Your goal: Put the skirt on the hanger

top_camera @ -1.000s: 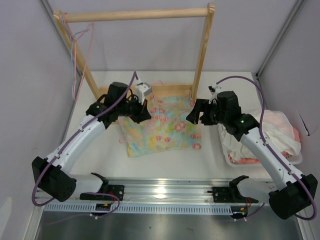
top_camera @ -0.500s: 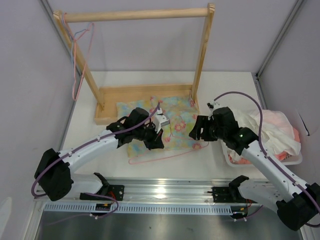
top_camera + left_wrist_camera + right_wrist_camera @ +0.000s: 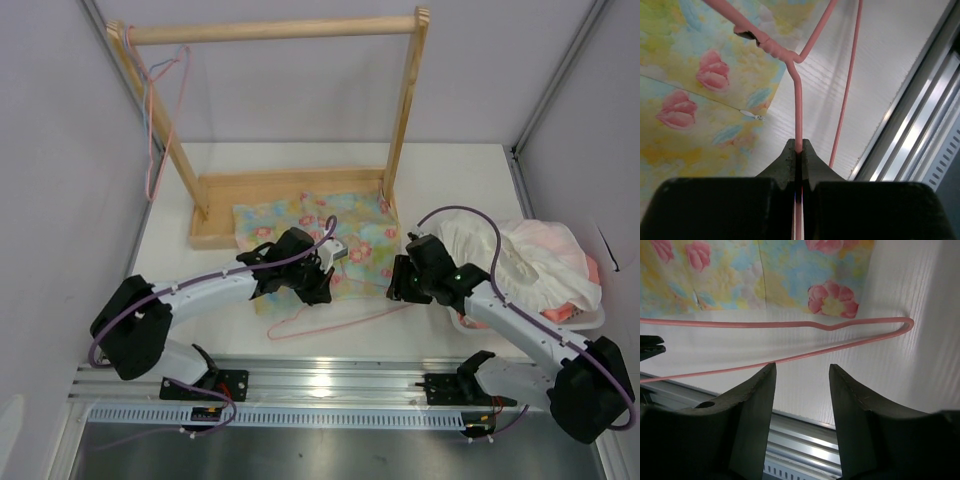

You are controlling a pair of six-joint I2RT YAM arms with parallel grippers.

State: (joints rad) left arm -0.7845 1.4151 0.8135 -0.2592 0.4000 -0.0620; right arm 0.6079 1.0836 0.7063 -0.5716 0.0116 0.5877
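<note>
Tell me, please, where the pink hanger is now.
In the top view the hanger stretches along the skirt's near edge, its wire clamped in the left gripper, with the right gripper by its right corner.

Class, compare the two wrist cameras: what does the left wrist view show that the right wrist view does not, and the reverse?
Only the left wrist view: the left gripper shut on the hanger's wire, near its twisted neck. Only the right wrist view: the right gripper, jaws apart, near the hanger's rounded end. Both: the pink hanger, the flowered skirt, the white table and the metal rail.
</note>
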